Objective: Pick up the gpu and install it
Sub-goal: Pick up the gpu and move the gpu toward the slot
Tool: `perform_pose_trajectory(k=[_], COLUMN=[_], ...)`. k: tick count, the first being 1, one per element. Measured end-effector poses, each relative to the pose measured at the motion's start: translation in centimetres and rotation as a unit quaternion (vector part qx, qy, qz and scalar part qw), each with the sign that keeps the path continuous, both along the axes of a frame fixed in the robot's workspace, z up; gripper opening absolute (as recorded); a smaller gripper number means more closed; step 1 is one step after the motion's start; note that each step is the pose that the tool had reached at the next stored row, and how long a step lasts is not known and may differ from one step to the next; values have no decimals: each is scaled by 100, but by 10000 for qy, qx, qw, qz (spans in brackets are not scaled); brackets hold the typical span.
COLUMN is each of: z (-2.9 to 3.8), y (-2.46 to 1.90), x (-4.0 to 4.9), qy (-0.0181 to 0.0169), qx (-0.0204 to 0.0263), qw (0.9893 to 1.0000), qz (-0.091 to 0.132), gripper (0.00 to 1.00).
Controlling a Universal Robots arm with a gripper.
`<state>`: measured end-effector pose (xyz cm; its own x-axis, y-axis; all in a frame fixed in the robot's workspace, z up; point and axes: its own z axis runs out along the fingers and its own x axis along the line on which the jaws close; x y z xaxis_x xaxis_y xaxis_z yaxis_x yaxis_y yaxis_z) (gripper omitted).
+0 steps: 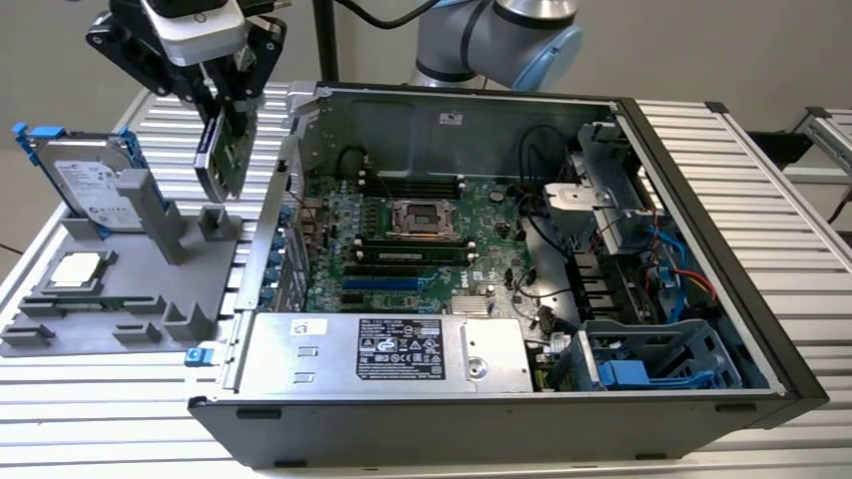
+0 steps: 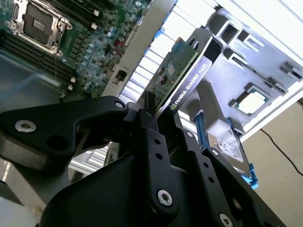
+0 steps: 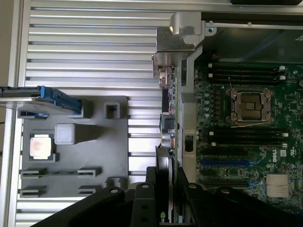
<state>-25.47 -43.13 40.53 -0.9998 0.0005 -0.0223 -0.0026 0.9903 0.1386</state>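
Green circuit card, the gpu (image 1: 222, 152) is seen in the upper left of the exterior view. It is clamped upright between the fingers of the gripper (image 1: 221, 108) and held above the grey tray (image 1: 127, 319), between the hard drive (image 1: 91, 185) and the open computer case (image 1: 440, 439), apart from both.

In the second wrist view the gpu (image 2: 173, 71) is pinched at one end by the gripper (image 2: 154, 111), and the motherboard (image 2: 61, 42) is seen beyond.

In the first wrist view the gpu (image 3: 166, 137) is shown edge-on, just beside the case wall (image 3: 187, 94).

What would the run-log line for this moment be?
gripper: shut on gpu | gpu: in air, outside computer case | install: not done
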Motion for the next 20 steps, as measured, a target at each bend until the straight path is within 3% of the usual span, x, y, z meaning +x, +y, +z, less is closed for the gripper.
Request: perform_pose_trajectory(k=[20], z=[0], y=[0], x=[230], qy=[0], qx=[0], qw=[10000], qz=[0], gripper=[0])
